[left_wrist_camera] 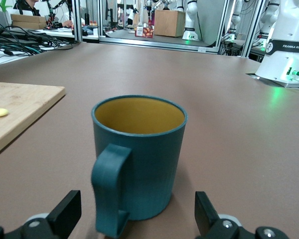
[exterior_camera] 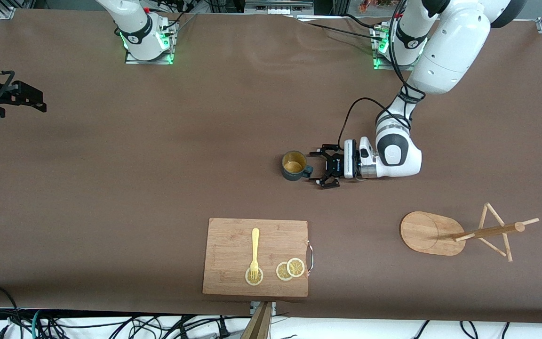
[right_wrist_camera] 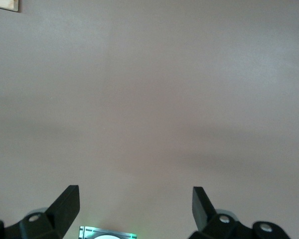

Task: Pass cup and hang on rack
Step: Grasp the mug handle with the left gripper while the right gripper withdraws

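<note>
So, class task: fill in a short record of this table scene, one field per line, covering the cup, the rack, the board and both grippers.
cup: cup upright on the table, handle facing the left gripper
rack: rack standing, toward the left arm's end, nearer the front camera than the cup
cutting board: cutting board carrying a fork and lemon slices
left gripper: left gripper open, low beside the cup handle, not yet gripping
right gripper: right gripper open, waiting at the right arm's end

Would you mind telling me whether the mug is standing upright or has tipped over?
Upright. The cup stands on its base on the table, its round rim facing up and showing the yellowish inside, handle toward the open left gripper.
</note>
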`<state>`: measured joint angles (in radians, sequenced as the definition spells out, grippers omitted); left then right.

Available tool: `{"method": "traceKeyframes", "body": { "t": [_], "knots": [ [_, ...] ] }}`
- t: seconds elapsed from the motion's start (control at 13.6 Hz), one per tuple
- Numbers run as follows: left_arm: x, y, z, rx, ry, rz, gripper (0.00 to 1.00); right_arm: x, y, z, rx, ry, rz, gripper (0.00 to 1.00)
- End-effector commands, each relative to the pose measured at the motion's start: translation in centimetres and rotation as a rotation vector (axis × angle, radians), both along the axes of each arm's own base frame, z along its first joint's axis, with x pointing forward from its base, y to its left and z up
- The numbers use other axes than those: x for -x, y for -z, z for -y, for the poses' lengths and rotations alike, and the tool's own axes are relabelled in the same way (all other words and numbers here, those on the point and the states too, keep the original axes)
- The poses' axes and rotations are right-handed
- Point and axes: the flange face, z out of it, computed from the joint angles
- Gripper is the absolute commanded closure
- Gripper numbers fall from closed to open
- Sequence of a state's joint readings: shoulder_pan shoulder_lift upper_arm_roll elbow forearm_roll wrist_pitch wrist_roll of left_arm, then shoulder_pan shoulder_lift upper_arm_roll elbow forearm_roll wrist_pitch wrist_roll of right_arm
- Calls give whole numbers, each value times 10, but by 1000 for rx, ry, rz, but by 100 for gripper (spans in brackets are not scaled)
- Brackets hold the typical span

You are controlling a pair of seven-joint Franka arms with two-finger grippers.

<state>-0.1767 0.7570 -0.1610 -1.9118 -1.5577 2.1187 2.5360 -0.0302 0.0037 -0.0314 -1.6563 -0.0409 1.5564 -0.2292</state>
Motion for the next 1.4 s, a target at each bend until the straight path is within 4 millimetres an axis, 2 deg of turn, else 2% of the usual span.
{"method": "traceKeyframes", "body": {
  "t": [0.0, 0.15, 0.29, 0.37, 0.44, 0.52, 0.59, 0.66, 0.81, 0.96, 1.18, 1.33],
  "knots": [
    [3, 1, 8, 0, -18, 16, 0, 0, -15, -2, -6, 11, 20, 0],
    [4, 1, 8, 0, -11, 25, 2, -1, -16, -4, -9, 9, 25, 0],
    [7, 4, 8, -2, -9, 20, 19, -2, -16, -5, -10, 9, 30, 0],
    [7, 3, 6, 0, 1, 51, 32, -2, -16, -6, -10, 8, 31, 0],
    [5, 3, 4, 1, 13, 93, 37, -2, -17, -7, -10, 5, 33, 0],
    [4, 3, 3, 2, 19, 113, 47, 0, -19, -8, -10, 2, 33, 0],
    [4, 4, 1, 1, 16, 110, 78, 1, -20, -9, -10, 2, 31, 0],
    [5, 4, 0, 0, 7, 90, 98, 1, -21, -13, -12, -4, 33, 0],
    [2, 4, -5, -5, -9, 70, 100, 2, -21, -18, -12, -13, 30, 0],
    [-8, -6, -16, -8, -40, 47, 100, 1, -21, -19, -12, -14, 31, 0],
    [-21, -33, -32, -32, -70, -55, 100, 1, -21, -20, -14, -15, 30, 0],
    [-31, -59, -44, -51, -90, -123, 100, 1, -21, -27, -15, -27, 30, 0]
  ]
}}
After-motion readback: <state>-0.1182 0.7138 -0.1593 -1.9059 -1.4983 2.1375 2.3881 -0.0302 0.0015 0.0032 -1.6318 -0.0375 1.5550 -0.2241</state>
